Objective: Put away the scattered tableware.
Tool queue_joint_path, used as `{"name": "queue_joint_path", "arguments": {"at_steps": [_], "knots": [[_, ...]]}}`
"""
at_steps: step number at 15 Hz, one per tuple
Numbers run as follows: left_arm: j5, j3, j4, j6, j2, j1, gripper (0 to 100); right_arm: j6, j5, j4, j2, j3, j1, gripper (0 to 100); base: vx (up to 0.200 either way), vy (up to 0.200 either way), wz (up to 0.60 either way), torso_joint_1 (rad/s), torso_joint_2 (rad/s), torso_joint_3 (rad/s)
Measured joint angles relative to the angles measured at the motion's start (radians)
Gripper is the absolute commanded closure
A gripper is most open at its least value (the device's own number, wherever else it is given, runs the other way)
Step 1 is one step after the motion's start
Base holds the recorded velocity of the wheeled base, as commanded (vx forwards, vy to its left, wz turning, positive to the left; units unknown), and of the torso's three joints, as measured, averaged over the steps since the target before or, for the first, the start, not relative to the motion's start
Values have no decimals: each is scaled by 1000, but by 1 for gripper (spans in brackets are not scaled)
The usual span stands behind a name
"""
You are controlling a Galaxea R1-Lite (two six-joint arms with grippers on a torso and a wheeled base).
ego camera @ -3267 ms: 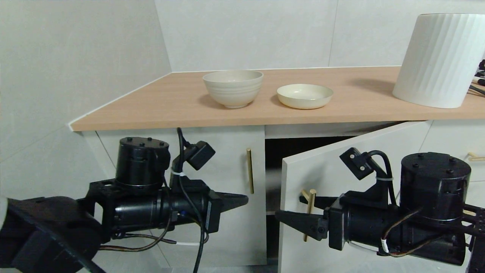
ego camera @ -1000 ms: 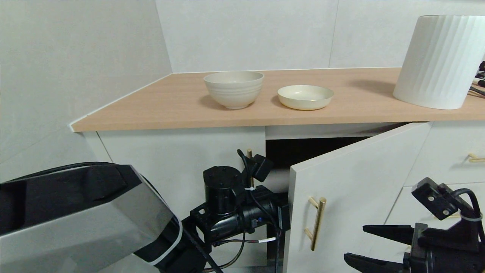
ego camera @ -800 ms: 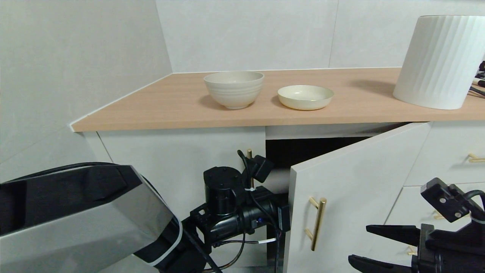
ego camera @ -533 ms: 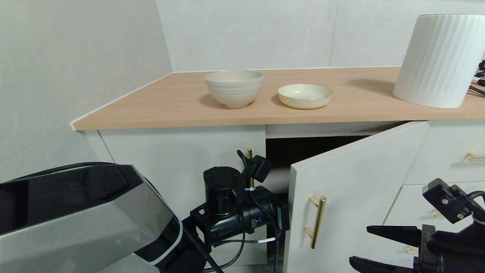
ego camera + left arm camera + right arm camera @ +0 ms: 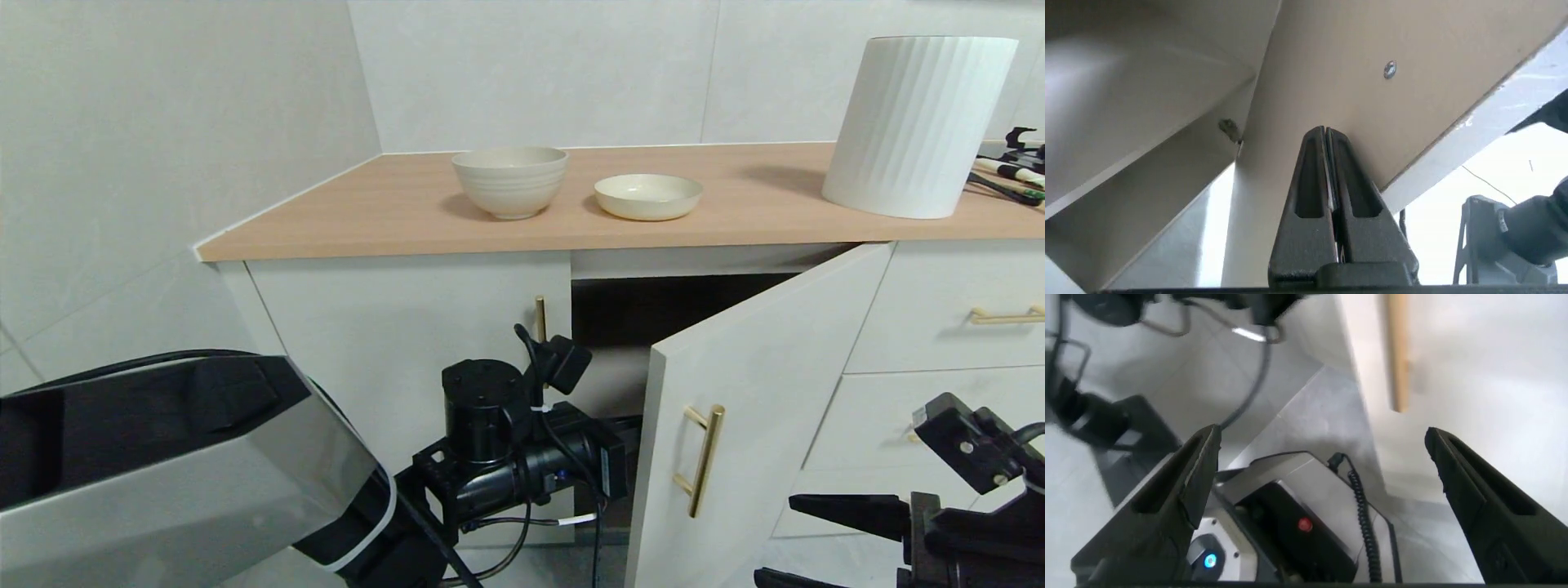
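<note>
Bowl [image 5: 510,181]: one; dish [image 5: 648,196]: one; left gripper [image 5: 1325,131] clenched, seemingly behind door [image 5: 759,367]; right gripper [image 5: 1321,433] spread.

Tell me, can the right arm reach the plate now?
Probably yes: the right gripper hangs open and low, outside the open door, and nothing stands over the plate; it must first rise above the counter.

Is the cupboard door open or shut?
Open: the cupboard door stands angled out, with the dark inside showing behind it.
</note>
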Motion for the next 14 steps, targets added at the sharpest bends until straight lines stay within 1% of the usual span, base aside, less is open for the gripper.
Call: {"name": "queue_joint_path", "arguments": {"at_steps": [2,3,5,8,11,14], "knots": [[0,-28,50,1,1,-4,100,0,0,1,-8,10,24,0,0,0,0,0,0,0],[0,-49,102,1,-4,-5,100,0,0,1,-13,16,37,0,0,0,0,0,0,0],[0,-89,197,1,-19,-6,100,0,0,1,-23,20,46,0,-200,0,0,5,2,2],[3,-137,265,0,-40,-10,100,0,0,2,-32,27,65,0,-200,0,0,4,1,2],[-2,-176,306,1,-50,-17,100,0,-1,2,-41,37,96,0,0,0,0,0,0,0],[2,-252,363,2,-31,-17,100,0,-2,2,-47,41,106,0,0,0,0,0,0,0]]}}
